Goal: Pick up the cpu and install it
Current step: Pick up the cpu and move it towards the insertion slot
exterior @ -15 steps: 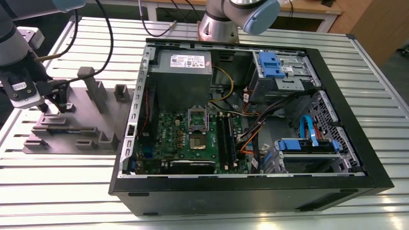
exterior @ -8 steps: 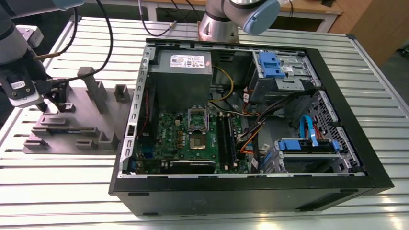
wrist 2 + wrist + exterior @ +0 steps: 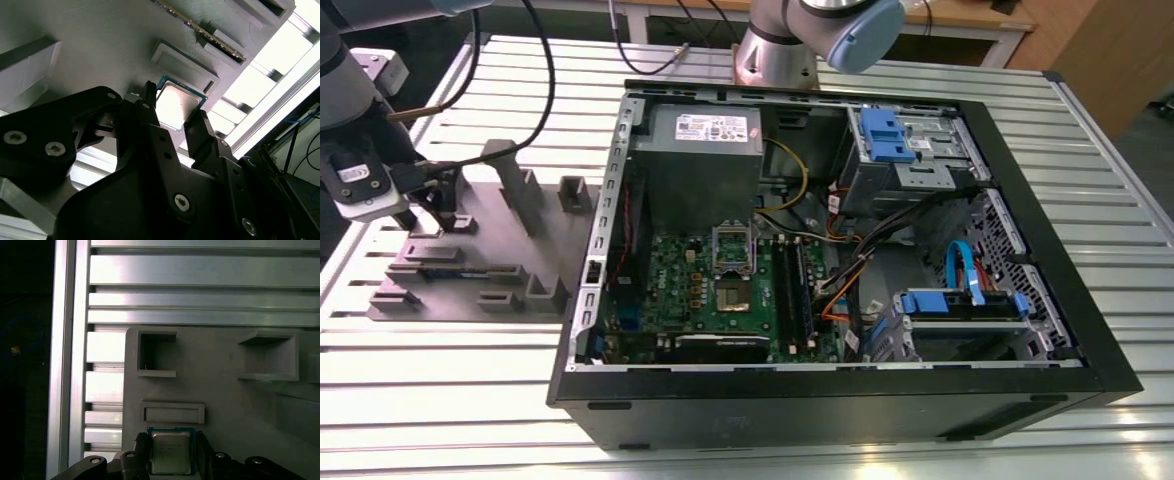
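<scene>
The gripper has its two fingers against opposite edges of the cpu, seemingly pinching it; I judge this side hold keeps the underside free. The chip lies flat, its metal top toward the wrist. It is square, so has no long axis, and its edges run parallel to the raised block just beyond on the tray. The computer case stands well apart.

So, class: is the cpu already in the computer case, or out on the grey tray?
Out: the cpu lies flat on the grey tray, outside the computer case.
</scene>
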Controlling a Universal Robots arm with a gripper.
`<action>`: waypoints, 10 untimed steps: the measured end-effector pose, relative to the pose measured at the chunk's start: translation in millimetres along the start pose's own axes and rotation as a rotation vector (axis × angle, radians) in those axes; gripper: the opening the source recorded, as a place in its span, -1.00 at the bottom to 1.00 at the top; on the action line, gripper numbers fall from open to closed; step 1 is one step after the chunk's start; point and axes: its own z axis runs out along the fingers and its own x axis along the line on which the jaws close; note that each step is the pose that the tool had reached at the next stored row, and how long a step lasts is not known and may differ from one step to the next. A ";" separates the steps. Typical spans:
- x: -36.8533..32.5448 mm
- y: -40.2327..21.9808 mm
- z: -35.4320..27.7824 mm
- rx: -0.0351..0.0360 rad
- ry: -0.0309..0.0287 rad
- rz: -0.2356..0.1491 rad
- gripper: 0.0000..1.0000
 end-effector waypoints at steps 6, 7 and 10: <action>0.0 0.0 -0.4 0.0001 0.0001 0.000 -0.05; 0.0 0.0 -0.7 0.0001 0.0000 0.000 -0.05; 0.1 0.1 -2.3 0.0002 0.0003 0.000 -0.05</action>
